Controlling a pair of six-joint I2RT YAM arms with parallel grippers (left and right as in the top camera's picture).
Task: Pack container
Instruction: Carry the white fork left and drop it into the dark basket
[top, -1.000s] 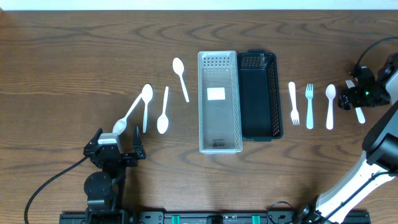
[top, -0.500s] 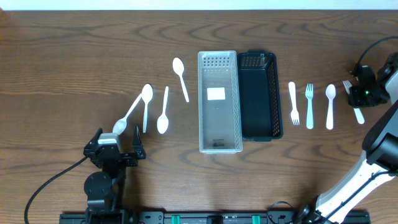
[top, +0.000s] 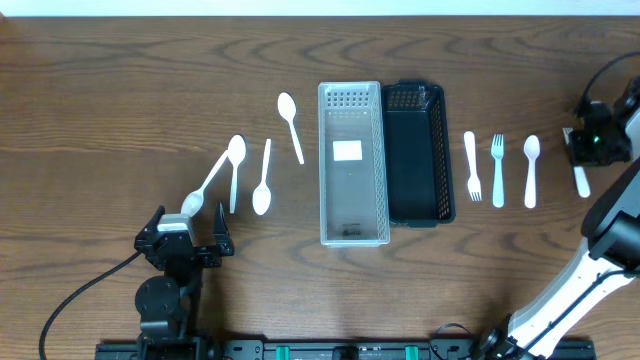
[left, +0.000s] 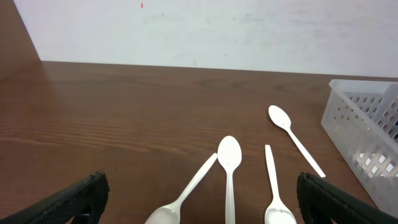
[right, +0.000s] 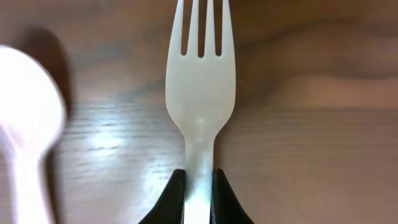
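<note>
**Right gripper clamped on fork; containers empty of cutlery**

I find the right gripper (right: 200, 200) closed on the handle of a white plastic fork (right: 200, 74), one black fingertip (right: 169, 200) on each side and the tines pointing away from it. I cannot tell whether the fork is clear of the wood. Overhead, it sits at the right edge of the table (top: 120, 90). Just left of it lies a row of a white spoon (top: 531, 170) and two more forks (top: 498, 170). Further left stand the black basket (top: 415, 160) and the clear basket (top: 355, 200), side by side and touching. Four spoons (top: 263, 180) lie left of the baskets. The left gripper (top: 187, 238) rests at the near left, jaws wide apart, holding nothing.
</note>
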